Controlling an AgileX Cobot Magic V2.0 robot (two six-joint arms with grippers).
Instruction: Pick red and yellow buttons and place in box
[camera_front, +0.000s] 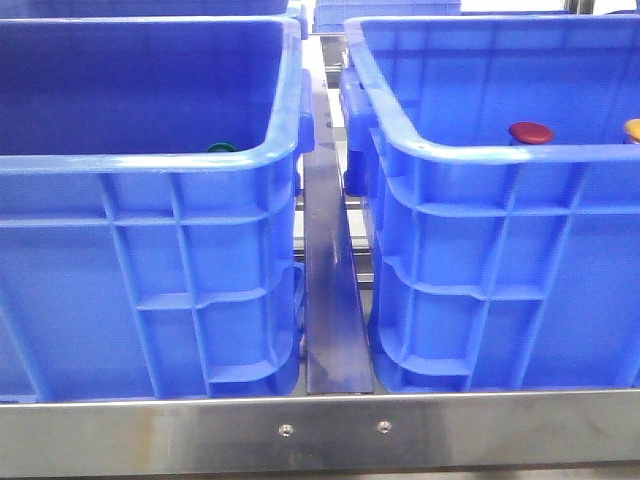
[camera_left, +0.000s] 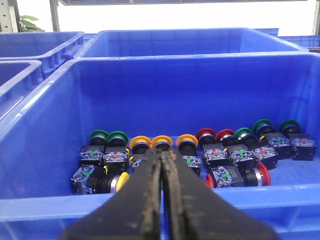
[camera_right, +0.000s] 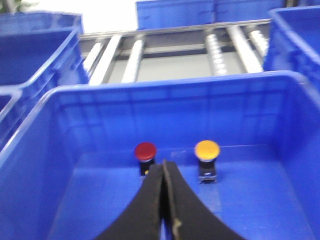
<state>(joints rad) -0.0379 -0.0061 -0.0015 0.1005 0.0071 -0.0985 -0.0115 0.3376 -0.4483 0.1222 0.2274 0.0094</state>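
Note:
A dark red button (camera_right: 145, 150) and a yellow-orange button (camera_right: 207, 149) stand upright side by side on the floor of the right blue crate (camera_right: 175, 112), near its far wall. In the front view the red cap (camera_front: 530, 132) and the yellow cap (camera_front: 633, 128) peek over that crate's rim (camera_front: 480, 150). My right gripper (camera_right: 163, 163) is shut and empty, above the crate floor just short of the red button. My left gripper (camera_left: 163, 151) is shut and empty, above the near wall of the left crate (camera_left: 175, 95). Neither gripper shows in the front view.
The left crate (camera_front: 150, 163) holds several green, yellow (camera_left: 140, 142) and red (camera_left: 205, 133) buttons in a row on dark bodies; a green cap (camera_front: 221, 148) peeks over its rim. A steel divider (camera_front: 332, 290) runs between the crates. More blue crates and conveyor rollers (camera_right: 220, 47) lie behind.

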